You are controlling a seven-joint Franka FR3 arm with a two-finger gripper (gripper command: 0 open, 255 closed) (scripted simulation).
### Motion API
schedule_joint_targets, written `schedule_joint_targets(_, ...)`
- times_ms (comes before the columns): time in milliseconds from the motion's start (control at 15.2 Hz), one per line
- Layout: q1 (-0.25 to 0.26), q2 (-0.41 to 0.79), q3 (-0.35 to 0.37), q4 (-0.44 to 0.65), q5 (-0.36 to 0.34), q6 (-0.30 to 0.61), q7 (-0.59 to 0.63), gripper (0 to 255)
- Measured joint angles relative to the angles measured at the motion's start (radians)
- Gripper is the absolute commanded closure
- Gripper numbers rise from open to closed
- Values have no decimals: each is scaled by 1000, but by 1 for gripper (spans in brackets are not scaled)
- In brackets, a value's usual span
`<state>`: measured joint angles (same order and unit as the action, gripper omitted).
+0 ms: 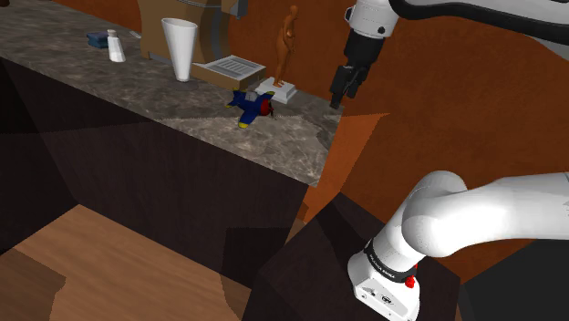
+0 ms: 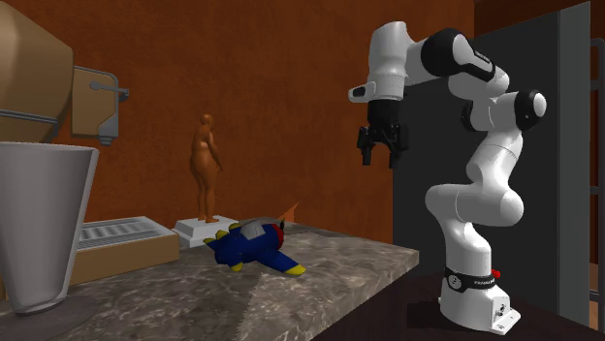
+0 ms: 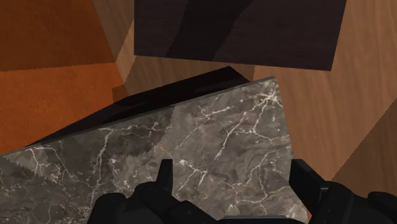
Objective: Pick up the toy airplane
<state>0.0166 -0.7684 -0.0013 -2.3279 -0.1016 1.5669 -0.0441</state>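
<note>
Plane point(image 1: 251, 103) sits on the counter point(image 1: 164, 119) near its end; shoulder view puts it just beside the white base of the figurine point(image 1: 288, 46), on that view's left of the base. Gripper point(image 1: 342, 91) hangs above the counter's end, on the view's right of the figurine, well apart from the plane and pointing down. My read: approach stage, nothing grasped yet. The height looks deliberate, since the tall figurine stands just behind the plane in this view. A cup point(image 1: 181, 46) further along the counter is out of the way.

Second exterior view: plane point(image 2: 254, 247) has a blue body, yellow tips and a red nose; it rests low on the counter point(image 2: 349, 266), touching it, in front of the figurine point(image 2: 205, 165). Gripper point(image 2: 383, 155) is high above the counter's end, on the view's right of the plane; its jaws stand apart with nothing between them. Cup point(image 2: 39, 223) is near the camera.

Wrist view: gripper point(image 3: 232, 181) has its fingers point(image 3: 165, 175) wide apart and empty; below them is bare marble at the counter's point(image 3: 210, 140) corner, with wood floor past the edge. So I judge the hand sits over the counter's end and needs a sideways move toward the plane before descending; a straight line stays clear of the figurine; drop in on the plane's far side from it and close across the fuselage.
</note>
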Motion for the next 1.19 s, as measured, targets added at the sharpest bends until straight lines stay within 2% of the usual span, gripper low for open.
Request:
schedule_joint_targets(198,1,51,-2,26,6,16,2,0)
schedule_joint_targets(594,2,304,-22,179,27,76,-7,0)
schedule_joint_targets(858,2,487,-37,308,47,102,-20,0)
schedule_joint_targets(1188,-1,713,-51,518,78,81,-40,0)
